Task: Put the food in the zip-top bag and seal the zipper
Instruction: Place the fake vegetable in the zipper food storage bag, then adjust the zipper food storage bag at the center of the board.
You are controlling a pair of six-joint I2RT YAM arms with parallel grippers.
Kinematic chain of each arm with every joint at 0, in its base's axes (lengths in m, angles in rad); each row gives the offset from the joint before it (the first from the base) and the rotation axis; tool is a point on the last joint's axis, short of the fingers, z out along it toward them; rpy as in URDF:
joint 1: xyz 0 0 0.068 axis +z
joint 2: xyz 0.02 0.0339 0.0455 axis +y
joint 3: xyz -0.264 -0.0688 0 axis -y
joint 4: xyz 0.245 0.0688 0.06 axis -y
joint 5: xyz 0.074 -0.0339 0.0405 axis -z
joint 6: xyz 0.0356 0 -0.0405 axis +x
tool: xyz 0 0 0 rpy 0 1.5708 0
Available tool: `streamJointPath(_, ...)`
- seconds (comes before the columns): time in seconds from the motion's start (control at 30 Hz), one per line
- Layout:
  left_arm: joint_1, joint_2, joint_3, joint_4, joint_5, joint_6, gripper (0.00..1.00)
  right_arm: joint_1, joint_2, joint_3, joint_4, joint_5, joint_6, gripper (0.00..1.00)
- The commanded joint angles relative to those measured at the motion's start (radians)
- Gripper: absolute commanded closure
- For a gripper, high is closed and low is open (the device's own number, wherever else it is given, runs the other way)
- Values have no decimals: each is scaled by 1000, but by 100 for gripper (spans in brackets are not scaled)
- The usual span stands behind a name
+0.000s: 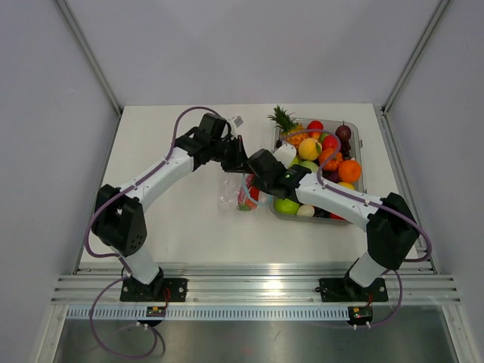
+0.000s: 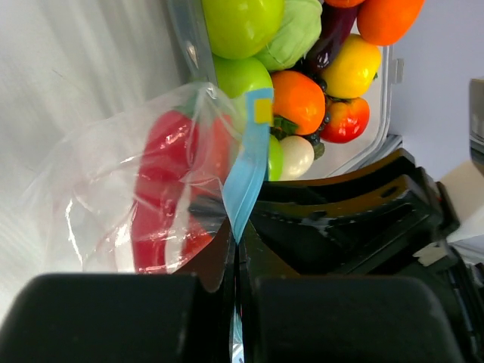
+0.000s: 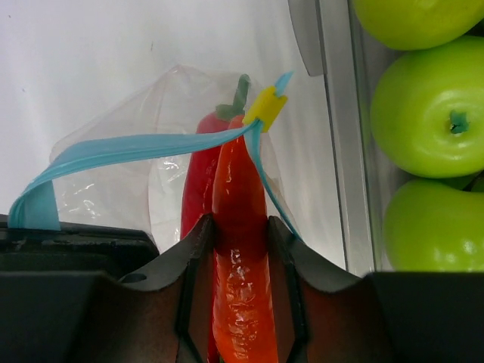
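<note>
The clear zip-top bag [image 3: 106, 178] lies on the white table beside the tray. Its mouth is held up by the light-blue zipper [image 3: 128, 147], which carries a yellow slider [image 3: 265, 106]. My left gripper [image 2: 238, 243] is shut on the zipper [image 2: 246, 178] at one end of the mouth. My right gripper [image 3: 240, 224] is shut on a long orange-red food piece [image 3: 242, 189], whose tip pokes through the bag's mouth. A red chili [image 3: 197, 200] with a green stem lies inside the bag [image 2: 113, 189]. From above, both grippers [image 1: 240, 160] [image 1: 254, 181] meet over the bag [image 1: 236, 198].
A rigid clear tray [image 1: 358, 134] full of toy fruit stands right of the bag, its rim [image 3: 336, 113] close to my right fingers. Green apples [image 3: 427, 113] line its left side. A pineapple [image 1: 283, 119] sits at its far left corner. Walls enclose the table.
</note>
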Motion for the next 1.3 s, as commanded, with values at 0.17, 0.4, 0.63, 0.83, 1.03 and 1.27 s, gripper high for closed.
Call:
streamJointPath(0.17, -2, -51, -16, 107, 68, -32, 100, 18, -32, -30, 85, -78, -97, 78)
streamJointPath(0.4, 1, -51, 2, 80, 55, 0, 100, 18, -123, 8, -22, -43, -192, 46)
streamJointPath(0.63, 3, -40, 22, 70, 68, 8, 100, 18, -250, 19, -93, 40, -231, 45)
streamJointPath(0.83, 3, -40, 35, 67, 72, 11, 100, -17, -296, 2, -119, 62, -242, 48)
streamJointPath(1.03, 3, -45, 42, 64, 74, 11, 100, -42, -217, -6, -80, -113, -283, 47)
streamJointPath(1.27, 10, -51, 68, 14, 52, 51, 100, -49, -112, 37, -41, -205, -329, 95)
